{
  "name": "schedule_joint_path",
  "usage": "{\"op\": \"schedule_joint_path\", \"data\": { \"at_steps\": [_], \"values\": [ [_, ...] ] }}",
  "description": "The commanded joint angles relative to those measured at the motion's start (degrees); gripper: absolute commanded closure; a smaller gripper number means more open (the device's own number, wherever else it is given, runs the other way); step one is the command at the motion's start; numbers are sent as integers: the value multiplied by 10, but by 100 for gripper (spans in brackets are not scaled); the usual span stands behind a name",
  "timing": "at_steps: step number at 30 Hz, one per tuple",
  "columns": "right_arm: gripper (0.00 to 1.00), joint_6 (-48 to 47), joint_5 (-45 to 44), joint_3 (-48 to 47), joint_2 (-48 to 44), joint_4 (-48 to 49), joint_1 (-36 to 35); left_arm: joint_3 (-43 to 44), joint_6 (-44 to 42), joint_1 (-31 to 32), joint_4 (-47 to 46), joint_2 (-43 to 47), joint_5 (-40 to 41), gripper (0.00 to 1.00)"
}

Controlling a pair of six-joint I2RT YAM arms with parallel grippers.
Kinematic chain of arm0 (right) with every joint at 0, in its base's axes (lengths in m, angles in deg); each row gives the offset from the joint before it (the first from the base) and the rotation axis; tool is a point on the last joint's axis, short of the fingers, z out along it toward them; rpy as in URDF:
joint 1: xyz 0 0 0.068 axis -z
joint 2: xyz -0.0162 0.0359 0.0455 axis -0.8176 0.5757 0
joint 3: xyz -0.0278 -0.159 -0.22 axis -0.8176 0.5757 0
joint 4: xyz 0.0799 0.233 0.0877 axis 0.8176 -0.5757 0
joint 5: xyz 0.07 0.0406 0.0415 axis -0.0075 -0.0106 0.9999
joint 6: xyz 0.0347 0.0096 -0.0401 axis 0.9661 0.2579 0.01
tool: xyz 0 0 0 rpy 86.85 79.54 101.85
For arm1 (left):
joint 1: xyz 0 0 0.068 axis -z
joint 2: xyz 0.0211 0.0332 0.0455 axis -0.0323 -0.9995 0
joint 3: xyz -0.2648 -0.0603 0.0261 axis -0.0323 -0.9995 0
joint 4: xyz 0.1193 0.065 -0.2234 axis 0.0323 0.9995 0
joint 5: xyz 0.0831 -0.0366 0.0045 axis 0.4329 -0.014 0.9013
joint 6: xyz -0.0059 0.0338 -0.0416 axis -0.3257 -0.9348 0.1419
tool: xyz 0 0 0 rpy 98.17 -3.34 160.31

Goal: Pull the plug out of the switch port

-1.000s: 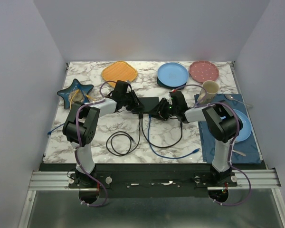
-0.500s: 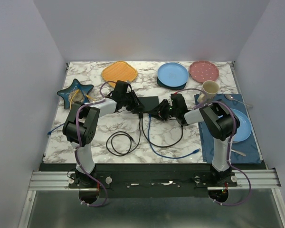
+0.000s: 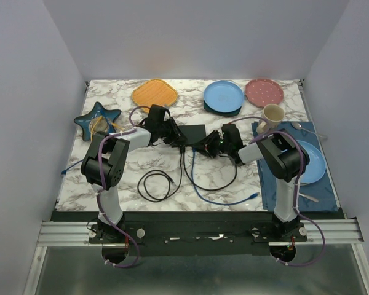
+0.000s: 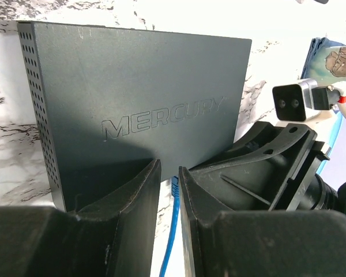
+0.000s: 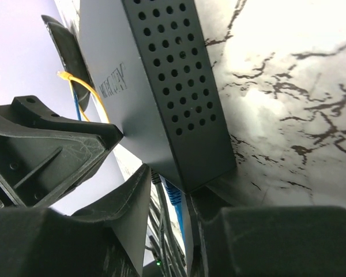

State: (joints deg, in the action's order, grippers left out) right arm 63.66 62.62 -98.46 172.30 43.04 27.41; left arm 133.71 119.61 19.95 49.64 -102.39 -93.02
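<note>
The switch (image 3: 195, 133) is a flat black box at mid-table, marked MERCURY in the left wrist view (image 4: 138, 104). It also shows in the right wrist view (image 5: 161, 92). A blue plug (image 4: 175, 184) sits in its near edge, beside a black cable in the right wrist view (image 5: 172, 193). My left gripper (image 3: 174, 139) is nearly shut, its tips (image 4: 168, 168) resting at the switch's near edge above the blue cable, holding nothing. My right gripper (image 3: 211, 146) is open at the switch's right corner, its jaws (image 5: 170, 182) around the blue plug and the black cable.
Black and blue cables (image 3: 200, 190) loop over the table in front of the switch. An orange plate (image 3: 154, 93), a blue plate (image 3: 223, 96) and a pink plate (image 3: 264, 91) lie at the back. A cup (image 3: 271, 117) and a dark blue mat (image 3: 295, 184) are right, a star dish (image 3: 97, 118) left.
My right gripper has turned a little and partly closed at the switch's right corner. The left arm and the switch have not moved.
</note>
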Motion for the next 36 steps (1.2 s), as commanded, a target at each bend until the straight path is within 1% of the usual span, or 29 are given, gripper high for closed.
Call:
{"op": "schedule_joint_path", "data": {
  "at_steps": [1, 2, 12, 16, 20, 27, 36],
  "values": [
    [70, 30, -29, 10, 19, 8, -3, -11, 1, -3, 10, -5, -18, 66],
    [72, 29, -30, 11, 18, 6, -3, -12, 1, -3, -1, -6, -18, 66],
    [88, 7, -26, 25, 9, 12, -3, -19, 8, -3, -11, -6, -20, 66],
    [99, -20, -15, 20, 2, -5, -3, -24, 19, -3, -19, -3, -32, 66],
    [99, -53, -8, 8, -6, -46, -3, -39, 36, 2, -34, 0, -49, 66],
    [99, -93, 3, -10, -7, -82, -3, -65, 46, 19, -53, 3, -46, 66],
    [99, -123, 27, -19, -6, -106, -3, -35, 58, 20, -40, -38, -17, 67]
  ]
}}
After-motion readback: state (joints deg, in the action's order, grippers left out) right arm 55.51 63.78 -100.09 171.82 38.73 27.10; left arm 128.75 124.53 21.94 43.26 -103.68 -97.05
